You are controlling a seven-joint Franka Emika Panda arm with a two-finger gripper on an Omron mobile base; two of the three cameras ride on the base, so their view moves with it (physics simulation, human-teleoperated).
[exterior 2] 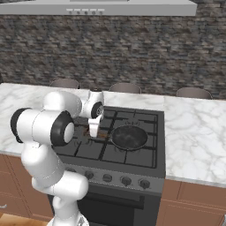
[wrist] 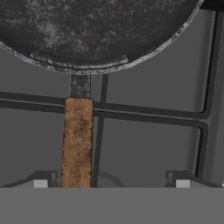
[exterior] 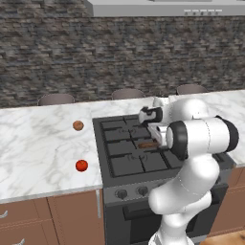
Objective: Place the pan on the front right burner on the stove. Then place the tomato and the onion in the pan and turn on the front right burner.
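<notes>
Fingers (wrist: 40, 183) stood wide apart around the pan's (exterior 2: 128, 137) wooden handle (wrist: 77, 142), gripping nothing. That pan sat on the stove (exterior 2: 150, 160); lifting off crookedly might snag the handle and drag it off its burner.

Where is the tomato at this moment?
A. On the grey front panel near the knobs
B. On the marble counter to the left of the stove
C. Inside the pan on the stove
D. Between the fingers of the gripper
B: the tomato lies on the marble counter left of the stove, nearer the front edge than the onion; the pan holds nothing.
</notes>
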